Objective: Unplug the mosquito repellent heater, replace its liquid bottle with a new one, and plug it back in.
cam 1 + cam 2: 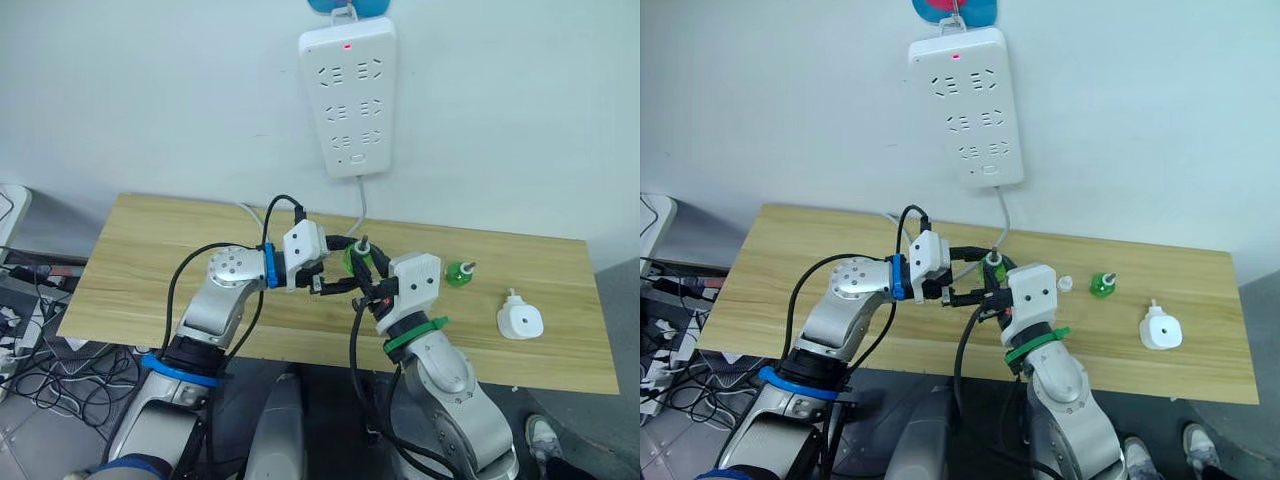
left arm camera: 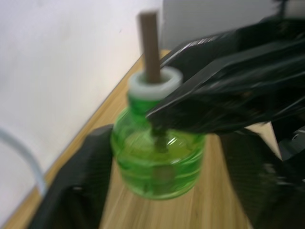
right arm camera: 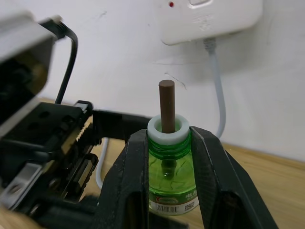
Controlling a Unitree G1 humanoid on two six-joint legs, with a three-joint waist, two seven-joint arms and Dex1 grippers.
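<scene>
With the white power strip hanging on the wall above and nothing plugged into it, the action sits at mid-desk. The mosquito repellent heater lies w/ no bottle in it near the desk's right end, well apart from both arms. A second green bottle stands between it and the arms, and a small white cap lies on the desk just beside that bottle.

Right claw is closed on the green bottle it holds: one finger each side of the neck and body, bottle upright, brown wick rod pointing straight up, i.e. long axis vertical and roughly square to the fingers. Left claw meets it from the robot's left; its fingers flank the bottle's body w/ a gap showing, so open around it, not clamped.

Key relation: heater is off to the right of the held bottle, and the right arm is clearly nearer. Probably that arm carries the bottle over, or the left one fetches the heater.
</scene>
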